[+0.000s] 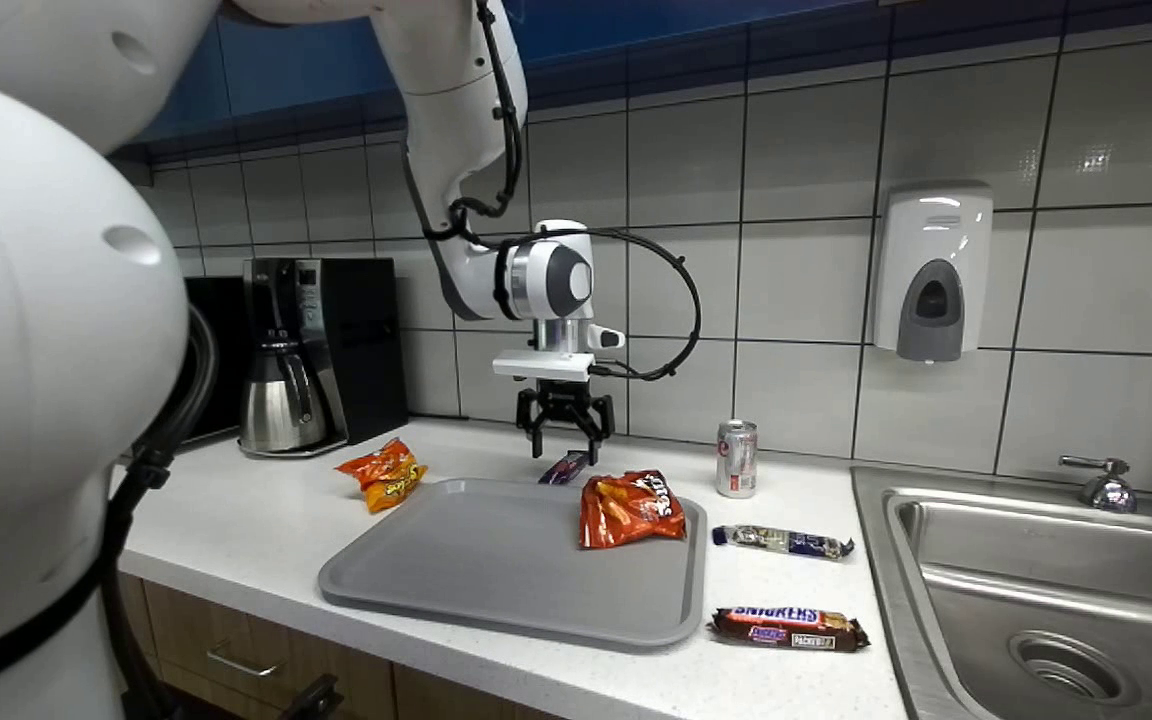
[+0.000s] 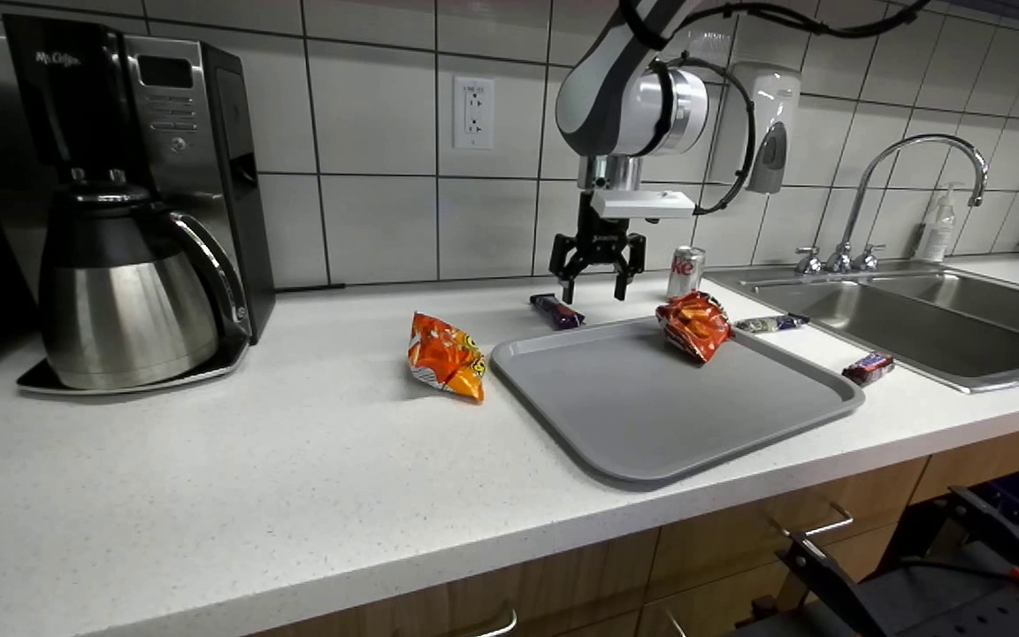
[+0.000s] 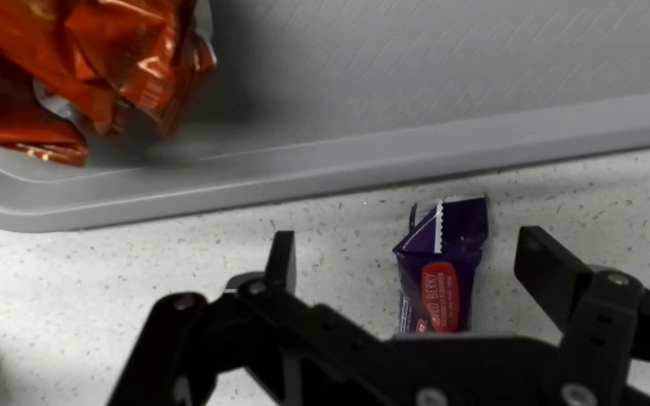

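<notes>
Gripper (image 1: pixel 565 448): fingers spread, nothing held, pointing down above the counter (image 2: pixel 297 495). Nearest thing is the purple bar (image 3: pixel 443 270), lying on the counter between tray (image 1: pixel 496 560) and wall (image 1: pixel 806 280). In the wrist view it falls between the fingers but off centre, close to the finger at the right of that picture. The gripper body hides its lower part. I see no contact; the exact height I cannot read.

Handling notes. The bar's length runs across the closing direction, so the pads would meet its long sides; I judge the wrist angle about right. Centring before any descent seems wise, or one finger could land on the wrapper or shove the bar. Its visible end lies just beside the tray rim, so I would steer the fingers off that edge. The wrapper looks slick and loose at that end; the filled part should hold better.

Farther out: red bag (image 1: pixel 633 509) on the tray at a wall-side corner; can (image 1: pixel 737 458) upright near the wall; orange bag (image 2: pixel 448 358) beside the tray; blue bar (image 1: pixel 784 541) and Snickers (image 1: pixel 789 629) between tray and sink (image 1: pixel 898 560). Well apart, coffee maker (image 1: pixel 336 345).
</notes>
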Robot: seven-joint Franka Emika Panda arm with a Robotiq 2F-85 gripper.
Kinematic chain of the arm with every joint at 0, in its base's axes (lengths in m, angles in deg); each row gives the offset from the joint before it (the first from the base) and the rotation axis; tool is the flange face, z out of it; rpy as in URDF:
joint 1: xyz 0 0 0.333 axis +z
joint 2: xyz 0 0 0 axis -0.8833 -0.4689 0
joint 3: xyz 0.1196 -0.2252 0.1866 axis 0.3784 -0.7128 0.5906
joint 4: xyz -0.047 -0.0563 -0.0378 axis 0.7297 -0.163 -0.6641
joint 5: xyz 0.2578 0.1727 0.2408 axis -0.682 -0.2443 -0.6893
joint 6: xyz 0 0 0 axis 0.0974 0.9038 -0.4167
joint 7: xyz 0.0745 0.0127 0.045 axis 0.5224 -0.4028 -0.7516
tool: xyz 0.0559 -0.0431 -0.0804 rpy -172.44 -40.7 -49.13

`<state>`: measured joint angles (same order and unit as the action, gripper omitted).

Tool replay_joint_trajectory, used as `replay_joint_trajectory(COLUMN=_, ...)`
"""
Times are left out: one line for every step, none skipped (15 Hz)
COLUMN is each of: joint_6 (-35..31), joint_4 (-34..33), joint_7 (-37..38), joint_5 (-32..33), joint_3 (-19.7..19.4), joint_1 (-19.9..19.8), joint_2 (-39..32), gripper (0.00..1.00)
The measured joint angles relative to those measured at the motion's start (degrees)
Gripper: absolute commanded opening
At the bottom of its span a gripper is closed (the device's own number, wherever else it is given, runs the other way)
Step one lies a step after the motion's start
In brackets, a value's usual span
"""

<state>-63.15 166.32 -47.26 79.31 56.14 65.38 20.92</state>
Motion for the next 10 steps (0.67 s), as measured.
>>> replay_joint_trajectory(joint_6=0.0, joint_4=-0.8, joint_7=0.0, joint_5=0.0, joint_3=0.0, joint_1=0.0, joint_2=-0.7, gripper=1.00)
replay_joint_trajectory(joint_6=-0.1, joint_4=-1.6, joint_7=0.0, joint_5=0.0, joint_3=0.0, joint_1=0.1, joint_2=-1.4, gripper=1.00)
replay_joint_trajectory(joint_6=-0.1, joint_4=-2.5, joint_7=0.1, joint_5=0.0, joint_3=0.0, joint_1=0.1, joint_2=-2.0, gripper=1.00)
replay_joint_trajectory(joint_6=-0.1, joint_4=-3.2, joint_7=0.3, joint_5=0.0, joint_3=0.0, joint_1=0.2, joint_2=-2.6, gripper=1.00)
replay_joint_trajectory(joint_6=-0.1, joint_4=-4.0, joint_7=0.5, joint_5=0.0, joint_3=0.0, joint_1=0.3, joint_2=-3.2, gripper=1.00)
replay_joint_trajectory(joint_6=-0.1, joint_4=-4.8, joint_7=0.7, joint_5=0.0, joint_3=0.0, joint_1=0.4, joint_2=-3.8, gripper=1.00)
replay_joint_trajectory(joint_6=-0.1, joint_4=-5.6, joint_7=0.9, joint_5=0.0, joint_3=0.0, joint_1=0.5, joint_2=-4.4, gripper=1.00)
replay_joint_trajectory(joint_6=-0.1, joint_4=-6.4, joint_7=1.1, joint_5=0.0, joint_3=0.0, joint_1=0.5, joint_2=-5.0, gripper=1.00)
replay_joint_trajectory(joint_6=-0.1, joint_4=-7.2, joint_7=1.3, joint_5=0.0, joint_3=0.0, joint_1=0.6, joint_2=-5.5, gripper=1.00)
replay_joint_trajectory(joint_6=-0.1, joint_4=-8.0, joint_7=1.6, joint_5=0.0, joint_3=0.0, joint_1=0.7, joint_2=-6.1, gripper=1.00)
